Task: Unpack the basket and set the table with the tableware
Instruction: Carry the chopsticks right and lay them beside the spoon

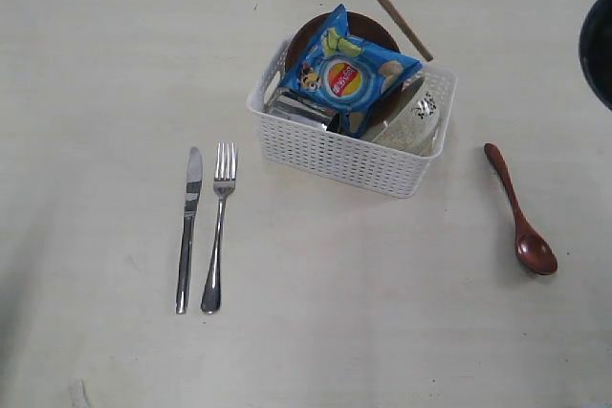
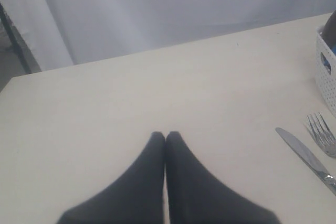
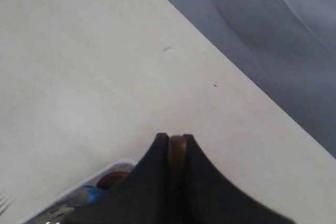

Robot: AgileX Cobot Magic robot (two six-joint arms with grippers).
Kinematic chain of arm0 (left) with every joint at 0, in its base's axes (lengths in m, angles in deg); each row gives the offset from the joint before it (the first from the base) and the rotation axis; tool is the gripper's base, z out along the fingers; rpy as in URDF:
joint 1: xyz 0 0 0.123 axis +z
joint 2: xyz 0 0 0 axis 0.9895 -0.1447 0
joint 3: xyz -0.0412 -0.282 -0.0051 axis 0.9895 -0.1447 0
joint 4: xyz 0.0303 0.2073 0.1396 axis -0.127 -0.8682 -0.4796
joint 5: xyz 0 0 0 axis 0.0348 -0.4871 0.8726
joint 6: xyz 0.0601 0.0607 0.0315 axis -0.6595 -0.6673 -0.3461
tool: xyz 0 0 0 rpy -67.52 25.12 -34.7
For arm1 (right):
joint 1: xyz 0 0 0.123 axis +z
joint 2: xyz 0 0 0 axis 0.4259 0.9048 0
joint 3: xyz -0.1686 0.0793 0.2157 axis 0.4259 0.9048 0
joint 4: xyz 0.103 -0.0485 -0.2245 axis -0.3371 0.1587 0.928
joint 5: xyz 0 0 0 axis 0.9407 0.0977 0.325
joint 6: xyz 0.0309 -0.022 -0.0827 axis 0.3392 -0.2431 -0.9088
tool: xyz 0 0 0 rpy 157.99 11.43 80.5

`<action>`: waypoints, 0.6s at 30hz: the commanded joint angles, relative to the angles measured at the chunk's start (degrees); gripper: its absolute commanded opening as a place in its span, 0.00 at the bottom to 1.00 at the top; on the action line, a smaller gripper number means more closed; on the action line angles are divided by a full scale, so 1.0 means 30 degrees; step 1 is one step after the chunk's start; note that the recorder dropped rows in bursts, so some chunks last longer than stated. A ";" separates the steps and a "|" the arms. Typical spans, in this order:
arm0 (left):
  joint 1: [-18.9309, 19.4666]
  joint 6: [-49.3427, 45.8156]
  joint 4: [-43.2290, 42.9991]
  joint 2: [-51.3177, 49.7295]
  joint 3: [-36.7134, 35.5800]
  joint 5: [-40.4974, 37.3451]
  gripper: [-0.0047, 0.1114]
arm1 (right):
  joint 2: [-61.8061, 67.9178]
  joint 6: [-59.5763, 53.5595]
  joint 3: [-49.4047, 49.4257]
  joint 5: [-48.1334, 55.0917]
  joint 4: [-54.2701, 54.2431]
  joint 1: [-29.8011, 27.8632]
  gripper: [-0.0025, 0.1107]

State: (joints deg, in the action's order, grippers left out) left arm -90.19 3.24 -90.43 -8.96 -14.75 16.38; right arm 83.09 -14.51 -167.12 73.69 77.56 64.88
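Observation:
The white basket (image 1: 349, 155) stands on the cream table (image 1: 96, 93). It holds the reddish-brown plate (image 1: 368, 24), the pale bowl (image 1: 413, 121) and a steel cup (image 1: 296, 107), partly covered by a blue chip bag (image 1: 349, 78). To its left the knife (image 1: 188, 226) and fork (image 1: 218, 226) lie side by side. The dark red spoon (image 1: 516, 212) lies to its right. Brown chopsticks (image 1: 387, 9) hang slanted above the basket's far corner, and my right gripper (image 3: 175, 139) is shut on them. My left gripper (image 2: 165, 136) is shut and empty over bare table.
A dark part of the right arm (image 1: 598, 35) shows at the exterior view's right edge. The left wrist view catches the basket's side (image 2: 325, 77), the knife tip (image 2: 304, 156) and the fork tines (image 2: 323, 132). Grey curtain lies beyond the table's far edge.

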 commanded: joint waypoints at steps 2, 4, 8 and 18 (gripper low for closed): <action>0.0102 0.0066 0.0169 0.0050 -0.0033 0.0151 0.04 | -0.0575 0.1671 0.0259 0.0413 0.0037 -0.1607 0.02; 0.0102 0.0066 0.0169 0.0050 -0.0033 0.0151 0.04 | -0.0805 0.1635 0.0461 0.0413 0.0170 -0.2067 0.02; 0.0102 0.0066 0.0169 0.0050 -0.0033 0.0151 0.04 | -0.1496 0.1818 0.1675 0.0413 0.0182 -0.3084 0.02; 0.0102 0.0066 0.0169 0.0050 -0.0033 0.0151 0.04 | -0.4116 0.2989 0.8966 0.0413 0.0260 -0.6495 0.02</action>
State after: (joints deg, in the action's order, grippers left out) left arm -90.19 3.24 -90.43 -8.96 -14.75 16.38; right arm 72.96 -7.21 -145.69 74.80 77.96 48.30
